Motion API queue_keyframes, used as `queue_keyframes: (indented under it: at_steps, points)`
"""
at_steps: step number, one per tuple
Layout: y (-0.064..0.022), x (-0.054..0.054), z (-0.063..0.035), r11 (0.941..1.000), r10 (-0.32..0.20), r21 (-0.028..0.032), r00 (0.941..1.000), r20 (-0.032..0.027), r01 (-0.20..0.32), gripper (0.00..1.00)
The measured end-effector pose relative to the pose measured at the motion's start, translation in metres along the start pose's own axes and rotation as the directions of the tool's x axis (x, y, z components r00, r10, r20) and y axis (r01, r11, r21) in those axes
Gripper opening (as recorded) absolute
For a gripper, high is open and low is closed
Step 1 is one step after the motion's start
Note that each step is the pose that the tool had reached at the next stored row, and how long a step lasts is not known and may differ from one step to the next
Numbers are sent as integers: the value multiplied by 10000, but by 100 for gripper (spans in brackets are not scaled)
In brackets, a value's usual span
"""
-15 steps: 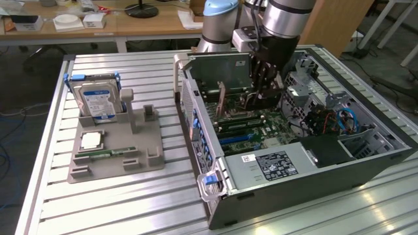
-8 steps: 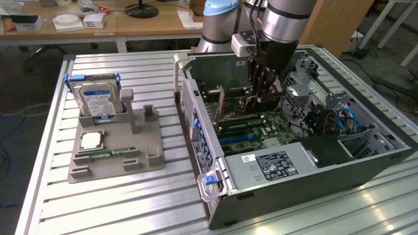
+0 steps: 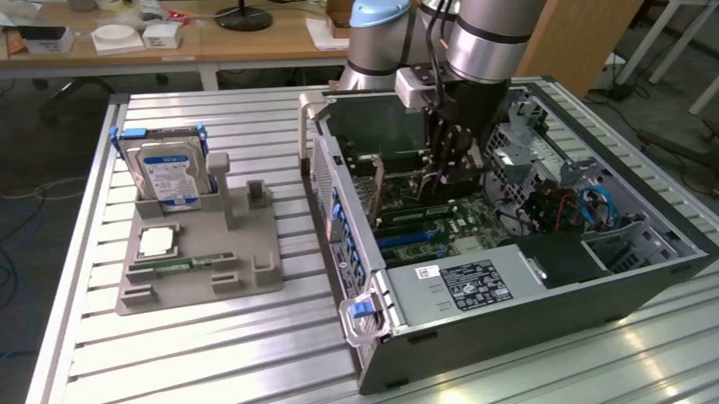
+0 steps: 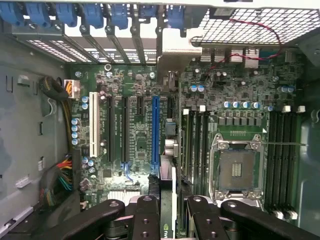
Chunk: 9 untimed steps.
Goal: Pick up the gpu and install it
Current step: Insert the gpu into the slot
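Wooden desks [image 3: 258, 42] line the back of the room, and in front of them a slatted metal table [image 3: 225, 353] carries the work. On the exterior view's left sits a grey tray [image 3: 191, 290] with a hard drive [image 3: 168, 172] propped upright and a memory stick [image 3: 180, 263] lying flat, each in a moulded seat, I'd guess so it can be grasped cleanly. To the right the computer case [image 3: 540, 311] lies open on its side, so the motherboard [image 4: 135, 100] faces up to the arm. The gripper [image 4: 171, 210] hangs inside it, jaws closed on the gpu [image 4: 173, 180], which stands on edge between them, its silver bracket [image 4: 175, 50] toward the rear slot openings. The card hangs just beside the blue slot [image 4: 155, 130], on the side toward the processor socket [image 4: 237, 167]. Whether it touches the board I can't tell.
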State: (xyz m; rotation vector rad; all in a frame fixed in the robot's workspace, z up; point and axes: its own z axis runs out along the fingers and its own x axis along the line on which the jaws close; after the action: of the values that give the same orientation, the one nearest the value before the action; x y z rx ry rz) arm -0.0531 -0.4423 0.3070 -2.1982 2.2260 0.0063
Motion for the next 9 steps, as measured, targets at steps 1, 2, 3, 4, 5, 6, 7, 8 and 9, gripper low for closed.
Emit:
queue_keyframes:
  at_steps: [1,2,3,4,5,6,7,8,9]
  points:
    - [0,14,5,10000,1,0,10000,-3,-1,26]
    - [1,28,8,10000,1,1,10000,-7,-1,26]
    - [2,38,11,10000,5,2,10000,-10,-5,26]
    - [5,47,14,10000,8,5,10000,-13,-8,26]
    - [7,54,18,10000,11,8,10000,-17,-11,26]
    - [10,62,21,10000,13,12,10000,-22,-13,26]
    - [14,66,28,10000,25,23,10000,-33,-25,26]
    - [19,67,38,10000,58,48,10000,-44,-58,26]
    - [24,68,48,9999,106,73,9999,-55,-106,26]
